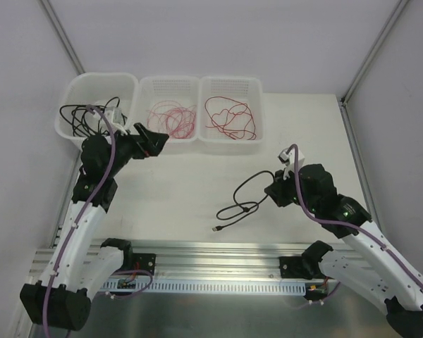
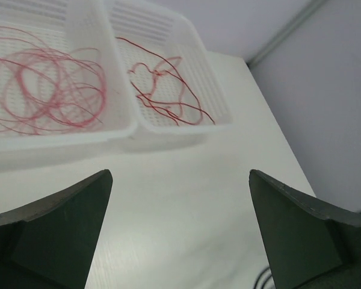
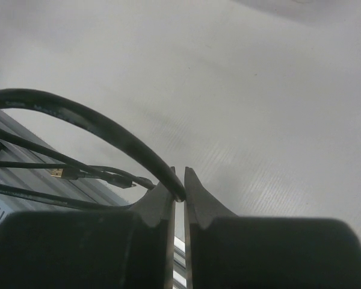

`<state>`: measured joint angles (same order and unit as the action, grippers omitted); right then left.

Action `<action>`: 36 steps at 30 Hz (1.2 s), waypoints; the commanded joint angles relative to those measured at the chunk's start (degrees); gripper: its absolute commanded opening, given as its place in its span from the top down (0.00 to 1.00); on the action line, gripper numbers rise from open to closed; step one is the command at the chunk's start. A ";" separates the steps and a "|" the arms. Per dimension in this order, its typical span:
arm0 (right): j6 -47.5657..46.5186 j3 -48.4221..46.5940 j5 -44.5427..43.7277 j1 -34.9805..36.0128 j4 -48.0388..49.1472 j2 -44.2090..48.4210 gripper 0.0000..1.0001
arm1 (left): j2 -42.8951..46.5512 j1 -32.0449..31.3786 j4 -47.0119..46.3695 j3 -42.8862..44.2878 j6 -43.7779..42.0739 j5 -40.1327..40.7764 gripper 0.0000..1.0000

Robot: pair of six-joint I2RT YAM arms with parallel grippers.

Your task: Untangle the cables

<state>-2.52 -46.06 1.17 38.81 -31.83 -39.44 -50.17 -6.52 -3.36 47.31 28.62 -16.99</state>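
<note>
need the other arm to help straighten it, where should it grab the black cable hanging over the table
Best bet: black cable, just behind its free plug end, from above, jaws across the wire: it hangs in the air, clear of the small loop, opposite where the right pincer clamps it.

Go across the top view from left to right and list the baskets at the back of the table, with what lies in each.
Left basket with black cables → middle basket with pinkish-red wires → right basket with a red wire.
</note>
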 commanded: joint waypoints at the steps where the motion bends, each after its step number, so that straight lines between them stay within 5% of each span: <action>1: -0.99 -3.24 1.29 -0.22 4.41 -1.77 0.99 | 6.48 -2.26 2.83 -3.44 -1.73 -14.71 0.01; 6: -0.29 -4.65 2.43 -0.22 5.90 -5.55 0.99 | 14.56 -5.60 3.09 -7.93 -1.11 -28.33 0.01; 13: 1.91 -6.58 6.29 -0.22 9.07 -9.77 0.99 | 18.71 -13.42 3.09 -10.75 -5.76 -31.35 0.01; 25: 4.28 -11.41 11.57 -0.22 13.02 -16.81 0.99 | 7.29 -33.36 3.09 -7.77 -14.55 -12.55 0.01; 36: 6.21 -10.54 13.77 -0.22 16.71 -19.18 0.99 | 0.08 -41.64 -2.79 -6.00 -14.04 -1.74 0.14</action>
<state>1.89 -55.00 12.71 38.81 -19.73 -58.81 -49.36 -47.11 -0.49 40.03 14.37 -23.62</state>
